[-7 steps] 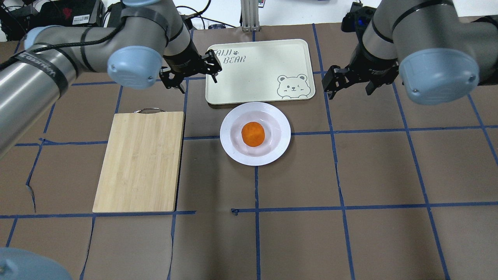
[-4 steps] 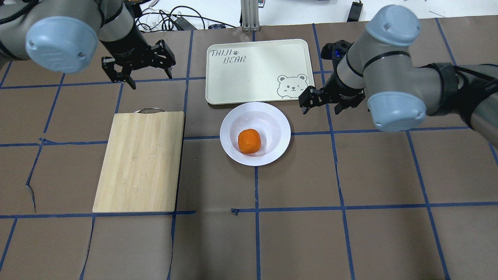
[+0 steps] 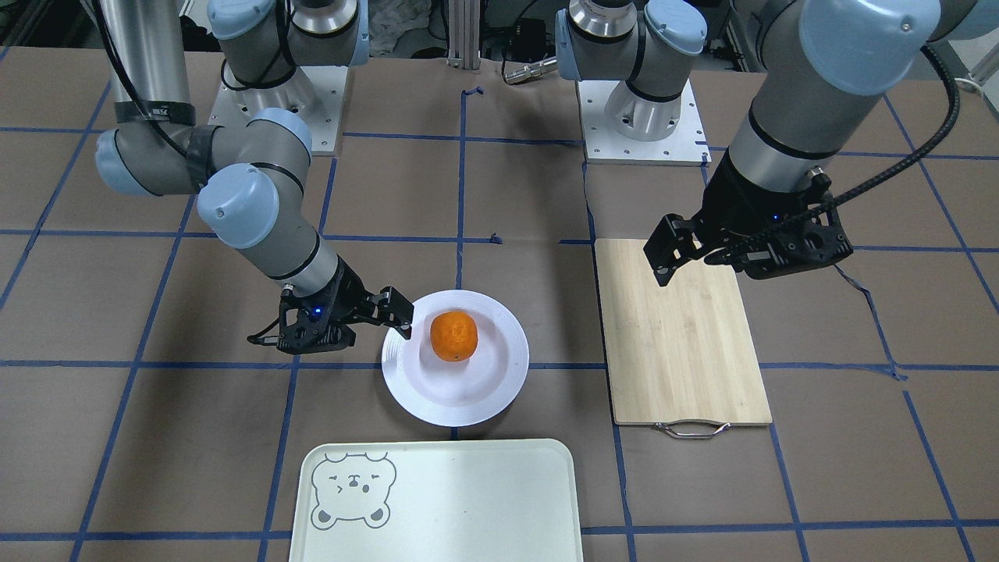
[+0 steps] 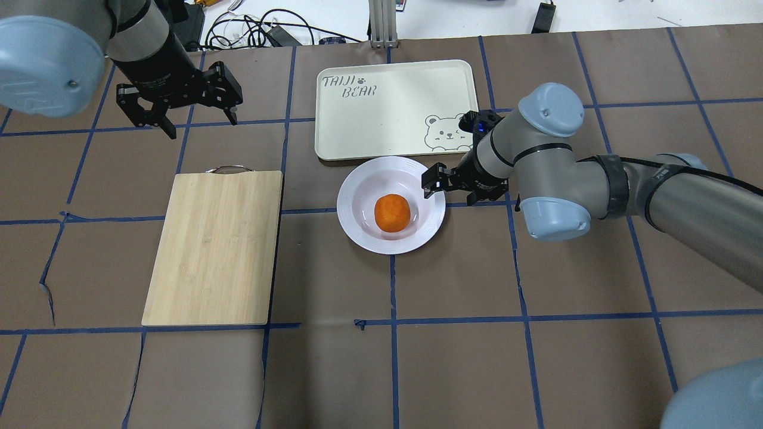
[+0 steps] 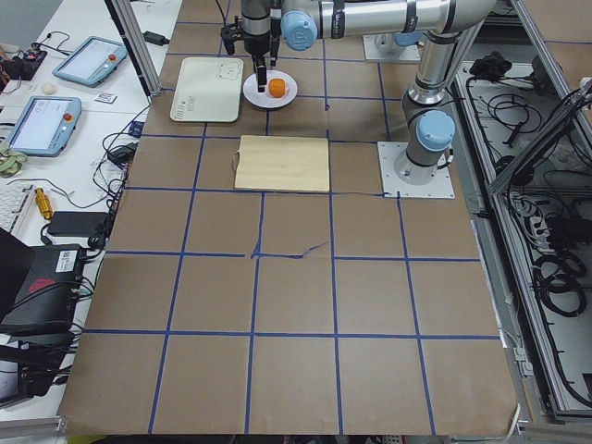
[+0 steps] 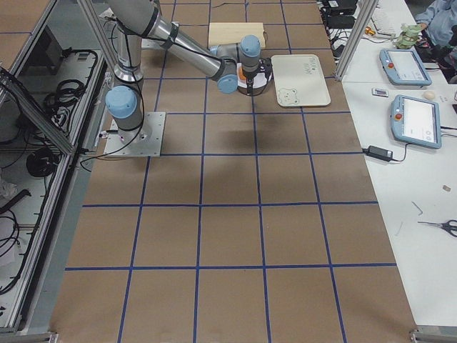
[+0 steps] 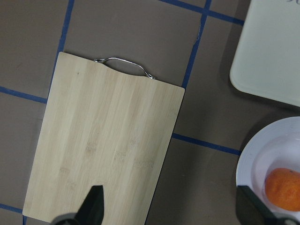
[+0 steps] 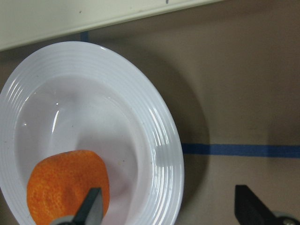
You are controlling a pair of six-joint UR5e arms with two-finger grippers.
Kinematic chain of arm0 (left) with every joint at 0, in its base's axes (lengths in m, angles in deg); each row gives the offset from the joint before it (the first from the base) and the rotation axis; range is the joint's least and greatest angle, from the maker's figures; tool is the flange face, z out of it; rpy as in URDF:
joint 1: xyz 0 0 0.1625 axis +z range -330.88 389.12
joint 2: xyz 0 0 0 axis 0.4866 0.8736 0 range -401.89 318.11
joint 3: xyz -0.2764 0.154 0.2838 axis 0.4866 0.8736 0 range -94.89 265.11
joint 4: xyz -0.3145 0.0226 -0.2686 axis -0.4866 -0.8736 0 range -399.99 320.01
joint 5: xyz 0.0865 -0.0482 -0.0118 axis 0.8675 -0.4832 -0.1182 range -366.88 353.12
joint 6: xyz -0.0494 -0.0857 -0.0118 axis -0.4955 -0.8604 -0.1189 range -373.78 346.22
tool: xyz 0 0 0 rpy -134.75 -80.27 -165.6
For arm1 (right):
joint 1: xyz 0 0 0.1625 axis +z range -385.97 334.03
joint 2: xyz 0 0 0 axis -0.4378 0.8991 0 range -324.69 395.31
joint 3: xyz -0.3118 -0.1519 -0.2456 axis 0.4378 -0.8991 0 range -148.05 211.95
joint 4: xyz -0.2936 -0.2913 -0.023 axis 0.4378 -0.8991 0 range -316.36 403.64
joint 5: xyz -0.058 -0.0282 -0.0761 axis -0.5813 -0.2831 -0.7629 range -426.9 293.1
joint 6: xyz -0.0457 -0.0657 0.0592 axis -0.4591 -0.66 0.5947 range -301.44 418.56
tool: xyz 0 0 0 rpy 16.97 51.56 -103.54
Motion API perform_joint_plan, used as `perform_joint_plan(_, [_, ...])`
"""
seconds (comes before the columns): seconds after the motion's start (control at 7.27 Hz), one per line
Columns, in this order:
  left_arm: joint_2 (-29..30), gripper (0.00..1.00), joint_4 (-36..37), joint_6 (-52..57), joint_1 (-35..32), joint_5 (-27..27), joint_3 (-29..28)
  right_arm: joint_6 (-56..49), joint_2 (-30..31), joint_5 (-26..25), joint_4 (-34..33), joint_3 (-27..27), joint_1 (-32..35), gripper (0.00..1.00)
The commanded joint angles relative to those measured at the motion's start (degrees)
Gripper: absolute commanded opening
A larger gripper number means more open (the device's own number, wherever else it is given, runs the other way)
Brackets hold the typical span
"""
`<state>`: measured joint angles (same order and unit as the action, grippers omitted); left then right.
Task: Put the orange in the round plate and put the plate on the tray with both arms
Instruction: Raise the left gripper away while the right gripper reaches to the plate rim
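Rim grab lined up

Your right gripper is spread wide, straddling the plate rim at 3 o'clock, apparently to pinch it. The orange sits in the well; the tray lies at 12. Your left gripper, also wide, hangs at 10, beyond the board.

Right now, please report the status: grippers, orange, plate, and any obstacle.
Both open: left gripper empty, raised near cutting board; right gripper straddling round plate rim. The orange sits in plate. Plate on table beside tray, not on it; nothing between.
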<state>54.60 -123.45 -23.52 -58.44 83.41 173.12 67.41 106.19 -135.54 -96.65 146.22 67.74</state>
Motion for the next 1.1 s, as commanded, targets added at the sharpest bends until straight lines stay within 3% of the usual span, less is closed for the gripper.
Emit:
perform_joint_plan(0.0, [-1.30,1.00,0.40,0.52,-0.16,-0.46,-0.99,1.09,-2.23,0.79,-2.51,1.46,1.30,1.00])
perform_joint_plan(0.14, [-2.00,1.00,0.32,0.86,0.02,-0.03,-0.21,1.26,-3.72,0.79,-6.18,2.60,1.48,1.00])
perform_joint_plan(0.55, [-3.15,1.00,-0.38,5.49,-0.42,-1.17,0.32,6.77,-4.61,2.18,-6.39,2.62,1.75,0.95])
perform_joint_plan(0.69, [-3.50,1.00,-0.21,7.61,-0.42,-1.52,1.28,9.59,-5.14,2.46,-6.48,2.62,1.83,0.85])
perform_joint_plan(0.83, [-3.85,1.00,-0.30,7.72,-0.42,-1.09,1.81,9.79,-5.58,2.46,-6.39,2.62,1.92,0.57])
perform_joint_plan(0.96, [-3.85,1.00,-0.47,7.64,-0.34,-0.82,1.99,10.05,-5.58,2.46,-6.39,2.62,1.92,0.42])
